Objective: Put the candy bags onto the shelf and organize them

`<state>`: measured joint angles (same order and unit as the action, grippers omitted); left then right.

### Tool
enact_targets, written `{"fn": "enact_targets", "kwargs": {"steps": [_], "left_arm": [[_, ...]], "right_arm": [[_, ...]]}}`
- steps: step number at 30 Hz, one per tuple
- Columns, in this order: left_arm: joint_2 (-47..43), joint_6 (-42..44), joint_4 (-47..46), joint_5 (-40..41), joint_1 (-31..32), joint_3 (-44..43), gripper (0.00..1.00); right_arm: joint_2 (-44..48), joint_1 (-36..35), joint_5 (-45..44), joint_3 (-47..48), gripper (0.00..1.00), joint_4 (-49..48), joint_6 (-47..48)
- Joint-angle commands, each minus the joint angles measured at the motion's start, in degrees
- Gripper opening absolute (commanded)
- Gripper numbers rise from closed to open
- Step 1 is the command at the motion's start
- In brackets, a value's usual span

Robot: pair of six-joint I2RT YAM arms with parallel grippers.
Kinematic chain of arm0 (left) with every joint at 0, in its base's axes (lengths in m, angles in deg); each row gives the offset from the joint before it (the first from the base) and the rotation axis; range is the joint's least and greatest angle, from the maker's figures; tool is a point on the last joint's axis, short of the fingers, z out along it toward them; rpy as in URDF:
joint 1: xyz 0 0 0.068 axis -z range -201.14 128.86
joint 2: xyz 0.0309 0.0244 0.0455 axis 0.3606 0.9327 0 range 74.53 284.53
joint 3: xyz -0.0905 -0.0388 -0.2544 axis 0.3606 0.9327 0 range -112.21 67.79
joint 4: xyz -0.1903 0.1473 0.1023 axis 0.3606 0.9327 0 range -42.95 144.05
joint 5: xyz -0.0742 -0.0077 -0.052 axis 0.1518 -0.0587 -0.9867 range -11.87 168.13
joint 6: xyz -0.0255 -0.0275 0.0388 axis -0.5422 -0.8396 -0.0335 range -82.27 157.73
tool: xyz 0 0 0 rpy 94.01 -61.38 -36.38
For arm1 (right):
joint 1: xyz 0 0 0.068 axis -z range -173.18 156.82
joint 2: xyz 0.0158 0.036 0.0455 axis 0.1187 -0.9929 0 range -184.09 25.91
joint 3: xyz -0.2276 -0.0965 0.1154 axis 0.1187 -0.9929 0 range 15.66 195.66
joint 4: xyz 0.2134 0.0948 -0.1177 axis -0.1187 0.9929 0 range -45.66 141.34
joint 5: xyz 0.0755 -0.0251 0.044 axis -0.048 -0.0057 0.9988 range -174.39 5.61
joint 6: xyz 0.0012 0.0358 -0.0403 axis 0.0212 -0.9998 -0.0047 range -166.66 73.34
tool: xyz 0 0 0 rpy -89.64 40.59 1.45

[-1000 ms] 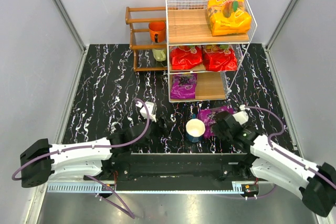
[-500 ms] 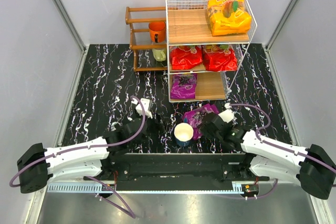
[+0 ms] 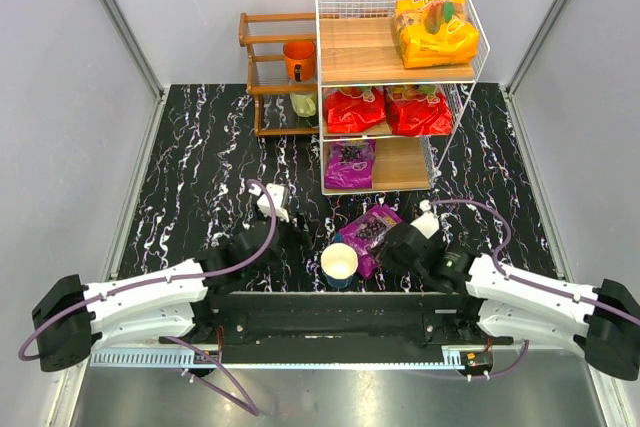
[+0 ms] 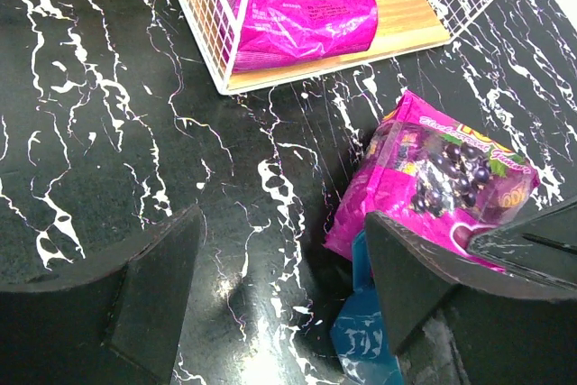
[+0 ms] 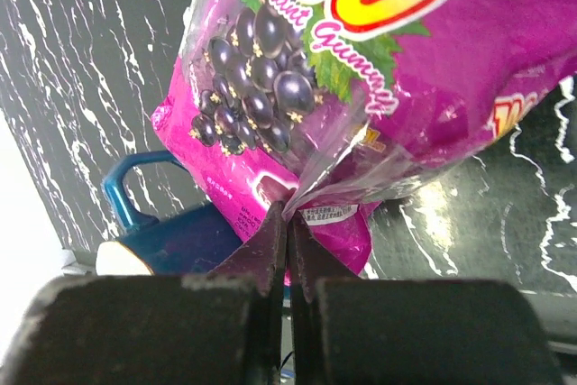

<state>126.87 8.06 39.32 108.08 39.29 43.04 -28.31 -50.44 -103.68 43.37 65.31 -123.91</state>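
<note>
My right gripper [image 3: 392,240] is shut on a purple candy bag [image 3: 369,235], pinching its edge; the bag [image 5: 361,69] hangs just above the table, touching the blue cup [image 5: 180,236]. The bag also shows in the left wrist view [image 4: 433,187]. My left gripper [image 3: 290,239] is open and empty low over the table, left of the cup. The white wire shelf [image 3: 330,97] holds an orange-yellow bag [image 3: 433,31] on top, two red bags [image 3: 355,109] [image 3: 418,110] in the middle and a purple bag [image 3: 350,163] on the bottom board.
A blue mug with a white inside stands between my grippers, against the held bag. A dark brown wooden rack [image 3: 272,72] with an orange mug [image 3: 299,59] stands left of the shelf. Grey walls enclose the black marbled table [image 3: 200,177].
My right gripper has carried the purple bag leftward and nearer, pushing the cup left and toward the front edge. My left arm has shifted slightly.
</note>
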Motion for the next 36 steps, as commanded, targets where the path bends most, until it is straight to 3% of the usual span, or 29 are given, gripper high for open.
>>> {"fn": "enact_targets", "kwargs": {"steps": [1, 6, 10, 19, 24, 30, 36], "left_arm": [[1.19, 1.28, -2.2, -1.82, -0.57, -3.02, 0.76], [3.73, 4.18, -3.43, -5.86, -2.06, -4.34, 0.72], [6.19, 7.34, -4.93, -15.59, -5.57, -7.05, 0.7], [14.28, 14.11, -6.25, -34.78, -12.6, -15.06, 0.71], [19.98, 13.85, -8.18, -41.54, -14.11, -18.04, 0.75], [26.85, 12.09, -11.61, -46.56, -14.11, -20.07, 0.75], [30.19, 12.09, -12.4, -48.85, -14.11, -20.86, 0.75]], "right_arm": [[5.59, -1.02, 0.05, 0.07, 0.0, 4.59, 0.61], [11.93, -1.02, -6.8, 0.42, 0.0, 13.65, 3.77], [15.28, -1.02, -7.34, 0.86, 0.0, 17.69, 7.02], [10.45, -0.32, -8.92, 2.79, 0.0, 18.49, 14.32], [11.06, 4.51, -8.05, 2.01, 0.0, 14.12, 18.26], [7.92, 15.05, 1.53, -0.9, 0.0, 3.57, 25.73], [1.75, 15.68, 1.27, 1.04, 0.0, 0.48, 30.66]]}}
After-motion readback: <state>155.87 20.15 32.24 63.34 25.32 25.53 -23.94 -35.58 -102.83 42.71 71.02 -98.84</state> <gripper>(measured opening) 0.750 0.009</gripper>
